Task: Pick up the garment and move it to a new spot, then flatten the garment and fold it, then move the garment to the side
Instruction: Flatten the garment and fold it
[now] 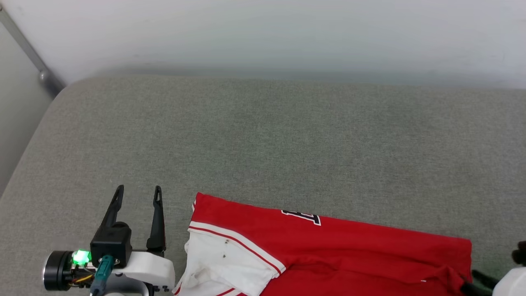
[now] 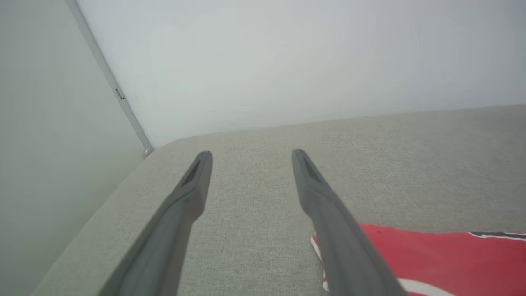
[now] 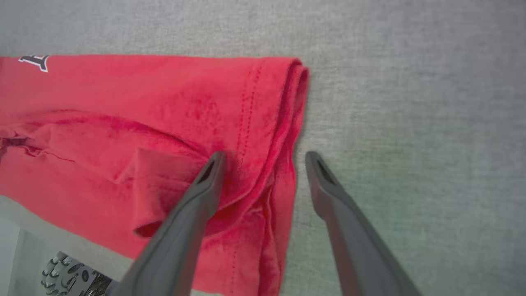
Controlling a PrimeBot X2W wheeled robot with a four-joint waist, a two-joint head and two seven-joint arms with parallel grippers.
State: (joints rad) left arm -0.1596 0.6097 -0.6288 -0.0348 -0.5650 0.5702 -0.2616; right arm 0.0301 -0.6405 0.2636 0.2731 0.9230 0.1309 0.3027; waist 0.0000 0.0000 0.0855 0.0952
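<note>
Garment (image 1: pixel 349 250) found lying along the near edge of the grey padded surface (image 1: pixel 263 135), apparently folded over on itself, white sleeve (image 1: pixel 222 259) toward the robot's left and hem (image 3: pixel 294 123) toward its right; part of it runs off the bottom edge of the head view. Left gripper (image 1: pixel 139 188) stands just beside the sleeve end, over bare surface, fingers spread wide with nothing between them; right gripper (image 3: pixel 265 155) sits at the hem end, fingers equally wide, one over the red cloth and the other over bare surface, nothing clamped. Assessment of handling: light, limp knit cloth with no stiffness; it will likely sag and trail from any single hold; the stacked layers are liable to slide apart if only the top one is caught; the woven surface looks grippy enough that dragging risks bunching. Recommended holds: both ends at once, hem corner on the right and sleeve seam on the left, pinching through all layers; the loose wrinkle (image 3: pixel 164 181) near the hem is judged a poor purchase.
</note>
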